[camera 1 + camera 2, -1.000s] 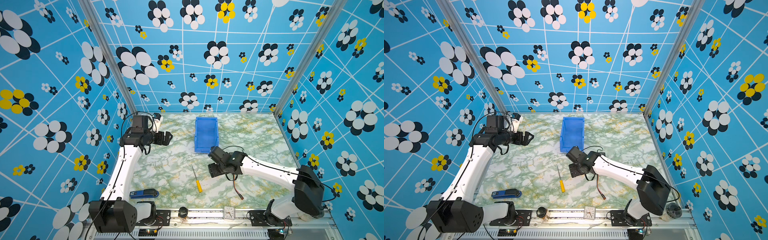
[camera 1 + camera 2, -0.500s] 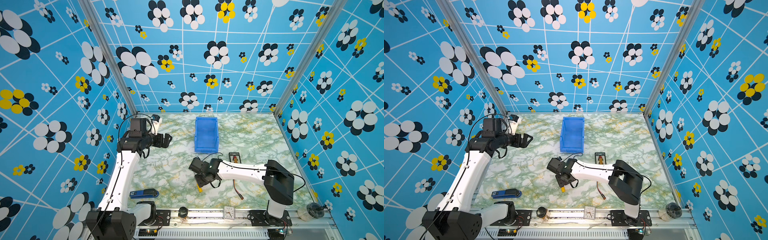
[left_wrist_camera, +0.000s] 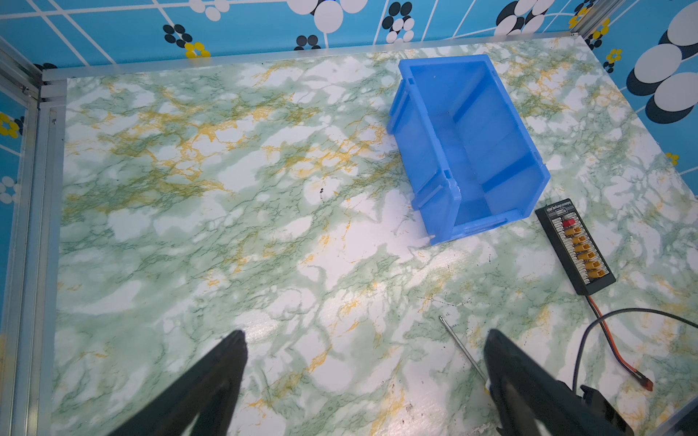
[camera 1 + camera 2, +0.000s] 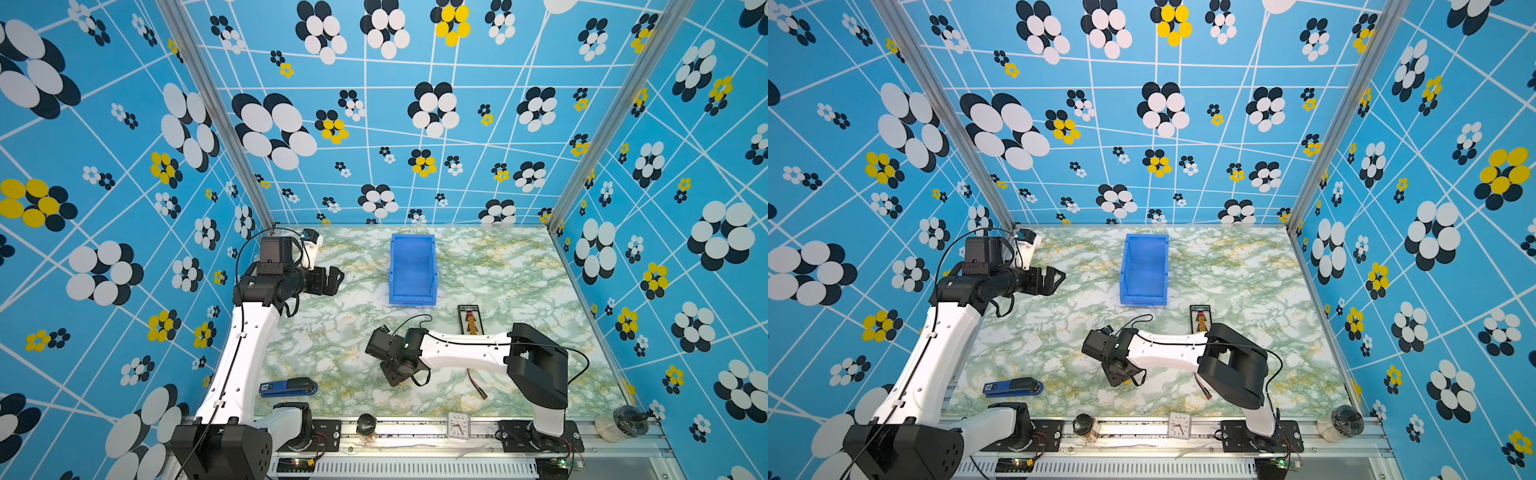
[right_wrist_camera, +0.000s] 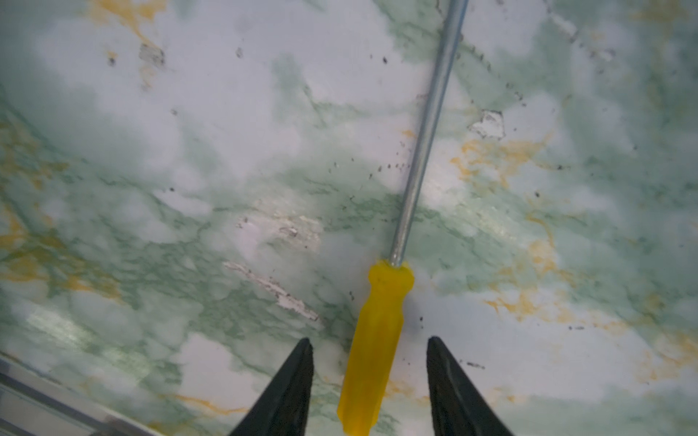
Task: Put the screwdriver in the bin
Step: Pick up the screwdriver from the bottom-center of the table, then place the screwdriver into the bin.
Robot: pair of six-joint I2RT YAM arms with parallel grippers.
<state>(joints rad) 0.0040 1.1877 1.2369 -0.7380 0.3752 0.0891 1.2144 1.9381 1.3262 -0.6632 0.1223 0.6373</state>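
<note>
The screwdriver (image 5: 377,332) lies flat on the marble tabletop, yellow handle nearest my right wrist camera, grey shaft pointing away. My right gripper (image 5: 370,339) is open and straddles the handle, with a gap on each side. In both top views that gripper (image 4: 392,374) (image 4: 1117,376) points down and hides the screwdriver. The left wrist view shows only part of the shaft (image 3: 460,347). The blue bin (image 4: 392,270) (image 4: 1123,266) (image 3: 423,151) stands empty towards the back, beyond my right gripper. My left gripper (image 4: 334,276) (image 3: 364,338) hangs open and empty over the back left.
A black board with yellow connectors (image 4: 469,320) lies right of the bin, its red-black wire (image 4: 478,384) trailing forward. A blue-and-black stapler (image 4: 289,387) sits at the front left. A small clock (image 4: 458,426) and jars (image 4: 366,424) stand on the front rail.
My right arm has swung left and come down over the screwdriver, and its jaws have narrowed around the handle. The left arm has shifted slightly.
</note>
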